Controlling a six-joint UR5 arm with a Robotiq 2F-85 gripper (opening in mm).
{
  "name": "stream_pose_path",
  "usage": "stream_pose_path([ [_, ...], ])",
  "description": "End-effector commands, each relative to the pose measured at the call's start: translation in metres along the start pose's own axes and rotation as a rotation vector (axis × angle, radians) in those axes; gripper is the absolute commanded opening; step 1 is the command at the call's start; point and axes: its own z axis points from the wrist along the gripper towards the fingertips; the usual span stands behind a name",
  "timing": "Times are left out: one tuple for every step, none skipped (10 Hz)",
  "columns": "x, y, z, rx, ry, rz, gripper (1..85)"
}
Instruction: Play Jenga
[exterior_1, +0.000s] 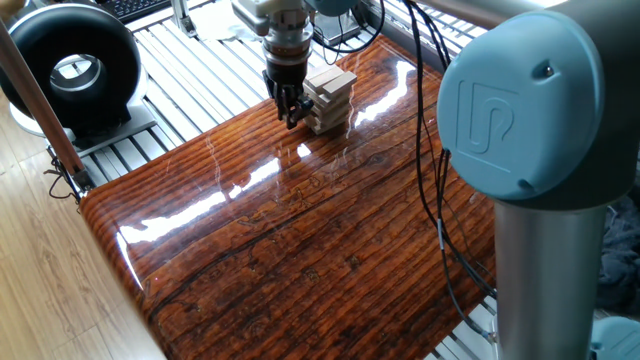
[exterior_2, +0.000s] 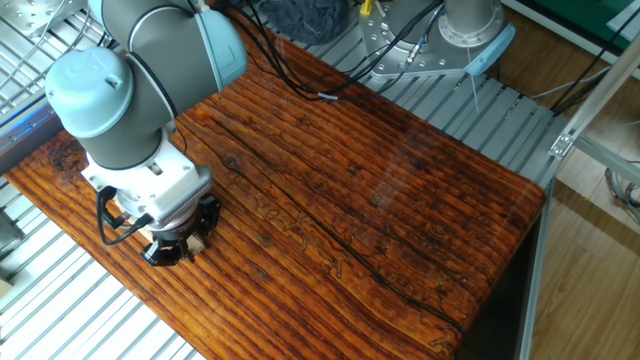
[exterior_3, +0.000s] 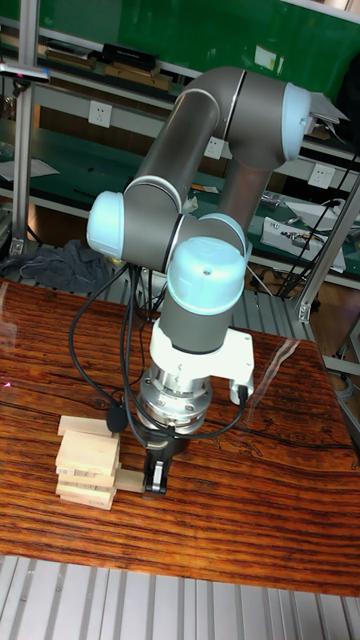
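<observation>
The Jenga tower (exterior_1: 332, 95) of pale wooden blocks stands near the far edge of the dark striped tabletop (exterior_1: 300, 240). In the tall fixed view the tower (exterior_3: 88, 455) has one low block (exterior_3: 128, 481) sticking out sideways towards my gripper (exterior_3: 157, 468). The gripper points straight down, its dark fingers close together on the outer end of that block. My gripper (exterior_1: 288, 112) sits just left of the tower in one fixed view. In the other fixed view the wrist hides the tower, and the gripper (exterior_2: 172, 246) is low over the table's near-left edge.
A black round device (exterior_1: 70, 70) stands on the slatted metal frame (exterior_1: 200, 70) beyond the table's left side. The arm's grey-and-blue column (exterior_1: 540, 200) and its cables (exterior_1: 432, 150) fill the right side. The arm's own base (exterior_2: 470, 30) stands behind the table.
</observation>
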Motion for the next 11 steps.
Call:
stream_pose_path([
  [-0.0054, -0.0009, -0.0014, -0.001, -0.017, 0.013, 31.0],
  [-0.0059, -0.0011, -0.0011, -0.001, -0.017, 0.013, 31.0],
  [-0.0068, -0.0012, -0.0005, -0.001, -0.017, 0.014, 30.7],
  [-0.0080, -0.0017, 0.0004, 0.001, -0.017, 0.016, 30.3],
  [-0.0091, -0.0022, 0.0011, 0.002, -0.018, 0.016, 30.3],
  [-0.0097, -0.0027, 0.0018, 0.004, -0.016, 0.017, 30.3],
  [-0.0098, -0.0027, 0.0019, 0.004, -0.016, 0.019, 30.3],
  [-0.0098, -0.0026, 0.0019, 0.004, -0.016, 0.019, 30.0],
  [-0.0099, -0.0027, 0.0019, 0.004, -0.016, 0.020, 29.7],
  [-0.0109, -0.0024, 0.0018, 0.002, -0.019, 0.020, 29.7],
  [-0.0123, -0.0024, 0.0017, 0.002, -0.024, 0.022, 29.7],
])
